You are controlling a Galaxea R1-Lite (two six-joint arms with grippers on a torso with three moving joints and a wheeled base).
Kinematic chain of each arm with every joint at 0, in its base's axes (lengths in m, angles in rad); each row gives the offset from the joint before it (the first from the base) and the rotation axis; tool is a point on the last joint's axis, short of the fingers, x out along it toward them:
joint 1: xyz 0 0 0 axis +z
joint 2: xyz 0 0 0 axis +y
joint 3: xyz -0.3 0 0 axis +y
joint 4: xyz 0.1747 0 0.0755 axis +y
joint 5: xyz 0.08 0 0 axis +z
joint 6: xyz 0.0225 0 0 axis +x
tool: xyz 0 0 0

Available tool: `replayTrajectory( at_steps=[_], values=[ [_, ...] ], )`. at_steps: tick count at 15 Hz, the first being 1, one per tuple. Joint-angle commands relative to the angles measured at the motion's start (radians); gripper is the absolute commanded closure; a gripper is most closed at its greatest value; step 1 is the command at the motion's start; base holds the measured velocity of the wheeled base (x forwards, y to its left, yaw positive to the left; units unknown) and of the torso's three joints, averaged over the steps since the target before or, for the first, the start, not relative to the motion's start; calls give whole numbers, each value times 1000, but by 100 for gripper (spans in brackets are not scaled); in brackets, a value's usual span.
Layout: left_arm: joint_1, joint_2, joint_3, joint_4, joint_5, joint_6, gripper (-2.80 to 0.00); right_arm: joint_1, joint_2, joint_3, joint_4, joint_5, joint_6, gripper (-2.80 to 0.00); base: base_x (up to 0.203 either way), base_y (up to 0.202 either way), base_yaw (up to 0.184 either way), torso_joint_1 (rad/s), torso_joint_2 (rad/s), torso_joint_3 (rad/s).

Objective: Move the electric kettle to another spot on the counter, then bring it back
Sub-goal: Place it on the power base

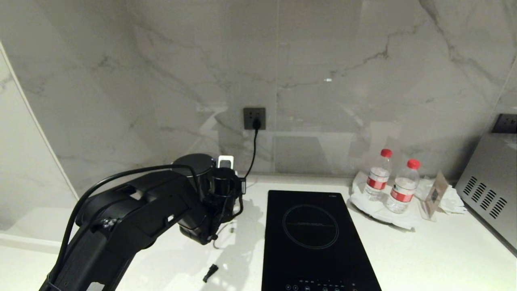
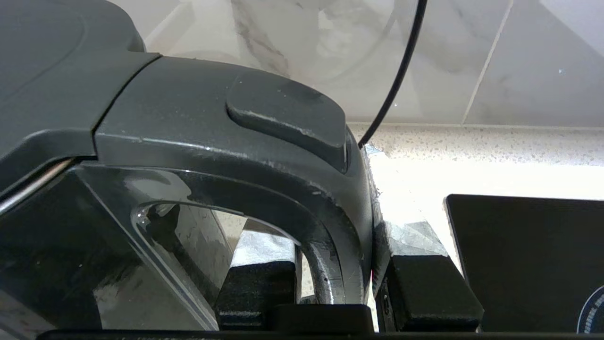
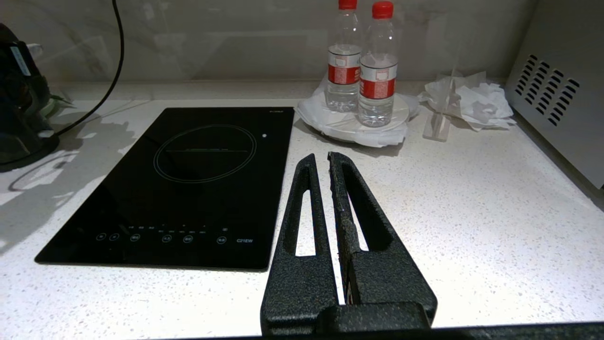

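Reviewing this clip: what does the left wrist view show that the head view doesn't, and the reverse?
Only the left wrist view: the left gripper closed on the electric kettle handle, one finger inside the loop and one outside.

Only the head view: the wall socket, two water bottles, the silver appliance at far right and a small black piece lying on the counter.

Both: the kettle, the black cooktop, the power cord, the speckled counter and the marble wall.
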Motion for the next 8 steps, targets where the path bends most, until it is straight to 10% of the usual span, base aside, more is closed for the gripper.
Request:
replayTrajectory(
  at_steps=[1,8],
  values=[
    [-4,-2,33,-6,4,-14,0,0,0,0,0,0,0,0,0,0,0,0,0,0],
    [-18,-8,86,-30,1,-16,0,0,0,0,0,0,0,0,0,0,0,0,0,0]
  ],
)
